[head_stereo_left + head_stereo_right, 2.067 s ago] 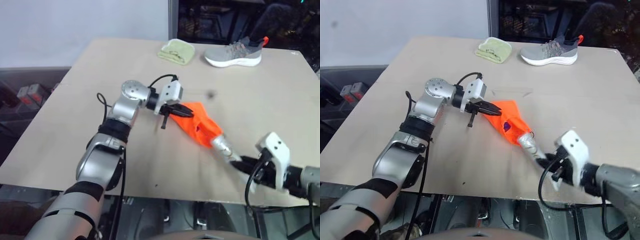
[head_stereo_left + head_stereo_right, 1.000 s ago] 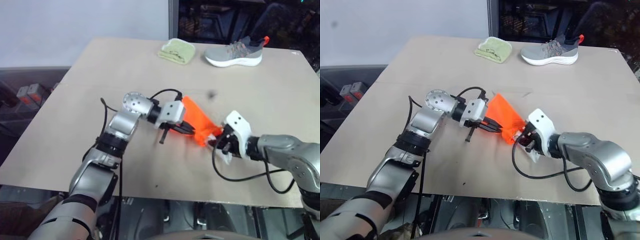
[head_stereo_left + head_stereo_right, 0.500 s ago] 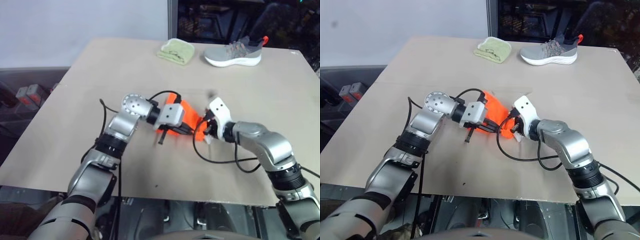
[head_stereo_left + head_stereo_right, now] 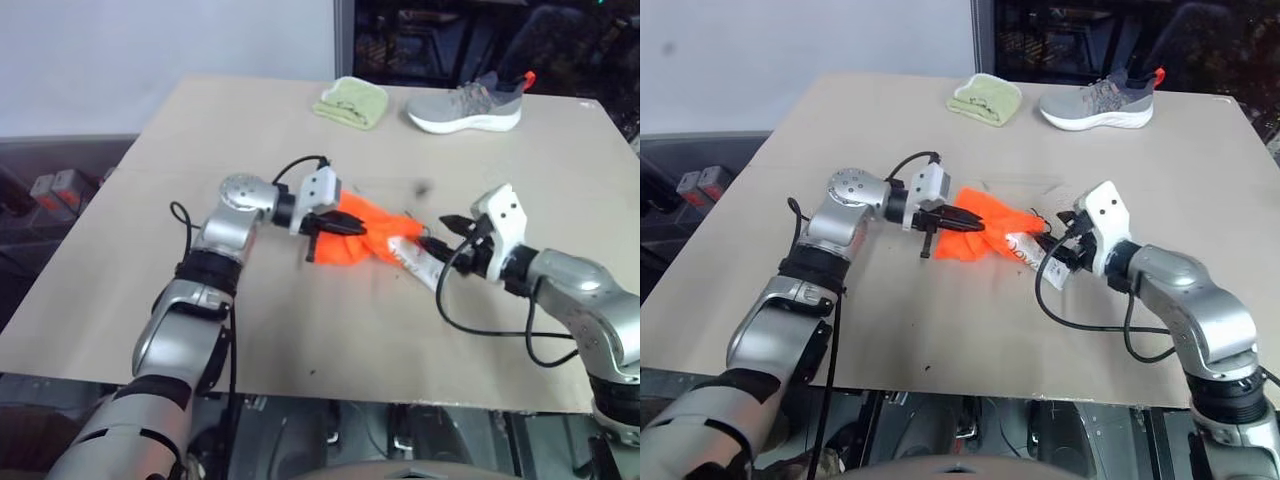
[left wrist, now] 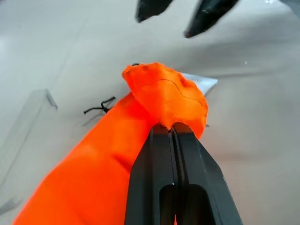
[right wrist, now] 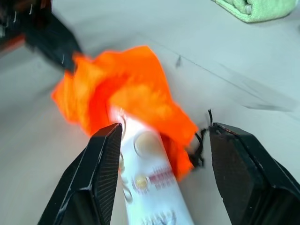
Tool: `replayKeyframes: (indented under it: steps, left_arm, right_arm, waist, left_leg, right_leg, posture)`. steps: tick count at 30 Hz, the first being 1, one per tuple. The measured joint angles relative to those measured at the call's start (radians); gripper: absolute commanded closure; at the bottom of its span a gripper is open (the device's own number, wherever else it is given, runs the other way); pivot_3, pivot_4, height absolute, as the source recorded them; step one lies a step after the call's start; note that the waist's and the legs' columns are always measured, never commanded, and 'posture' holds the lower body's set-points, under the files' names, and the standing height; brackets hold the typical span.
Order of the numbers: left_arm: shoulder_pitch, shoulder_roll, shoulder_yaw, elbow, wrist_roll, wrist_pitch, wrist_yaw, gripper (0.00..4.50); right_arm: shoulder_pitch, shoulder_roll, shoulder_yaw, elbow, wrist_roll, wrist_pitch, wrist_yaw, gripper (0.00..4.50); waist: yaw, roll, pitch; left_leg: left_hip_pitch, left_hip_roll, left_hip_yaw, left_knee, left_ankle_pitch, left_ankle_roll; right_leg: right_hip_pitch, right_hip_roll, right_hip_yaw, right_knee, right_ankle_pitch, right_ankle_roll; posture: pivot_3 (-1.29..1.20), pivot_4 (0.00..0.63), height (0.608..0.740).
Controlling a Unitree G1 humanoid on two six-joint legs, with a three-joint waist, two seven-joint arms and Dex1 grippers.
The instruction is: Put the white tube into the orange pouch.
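Half inside the orange pouch [image 4: 985, 226], the white tube [image 4: 1027, 253] points toward the right pincer [image 4: 1065, 243].

The far end of the small flat white squeeze tube [image 6: 145, 187] is hidden inside the bright orange fabric pouch [image 6: 126, 93], itself blurred.

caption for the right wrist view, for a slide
Open right gripper around the white tube, its far end tucked in the orange pouch.

A bright orange pouch [image 4: 985, 228], a white tube [image 6: 149, 197] with tan dots and red print, a pale green cloth [image 4: 352, 102], a grey white-soled shoe [image 4: 466, 104], and a beige table [image 4: 200, 160].
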Motion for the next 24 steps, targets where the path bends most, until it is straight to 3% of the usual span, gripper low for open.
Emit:
replayKeyframes:
  steps: [3,10,23,24]
  left_arm:
    - [0.000,0.003,0.010,0.009,-0.002,-0.001,-0.001,4.50]
    - [0.008,-0.012,0.008,-0.041,-0.002,-0.009,-0.004,4.50]
    - [0.096,-0.027,-0.035,-0.279,-0.008,0.041,-0.016,4.50]
    - [0.099,-0.027,-0.037,-0.285,-0.008,0.047,-0.016,4.50]
  right_arm:
    - [0.041,-0.046,0.063,0.059,-0.114,-0.074,-0.003,1.53]
    - [0.102,-0.050,0.136,0.038,-0.086,-0.029,0.064,1.53]
    - [0.036,0.053,0.247,0.162,-0.295,-0.116,-0.045,1.53]
    - [0.031,0.063,0.250,0.172,-0.309,-0.124,-0.053,1.92]
  waist:
    - [0.000,0.000,0.000]
    - [0.000,0.000,0.000]
    - [-0.004,-0.001,0.000]
    - [-0.004,-0.001,0.000]
  left_leg:
    - [0.000,0.000,0.001,0.000,0.000,0.000]
    - [0.000,0.000,0.000,0.000,0.000,0.000]
    - [0.003,0.003,0.001,0.001,0.001,-0.002]
    - [0.002,0.003,0.001,0.001,0.001,-0.002]
  right_leg:
    - [0.000,0.000,0.000,0.000,0.000,0.000]
    - [0.000,0.000,0.002,0.000,0.000,0.000]
    - [0.001,0.000,0.002,0.000,-0.002,-0.003]
    - [0.001,0.001,0.002,0.000,-0.002,-0.003]
  posture:
    - [0.00,0.150,0.740]
    - [0.00,0.150,0.740]
    - [0.00,0.150,0.740]
    - [0.00,0.150,0.740]
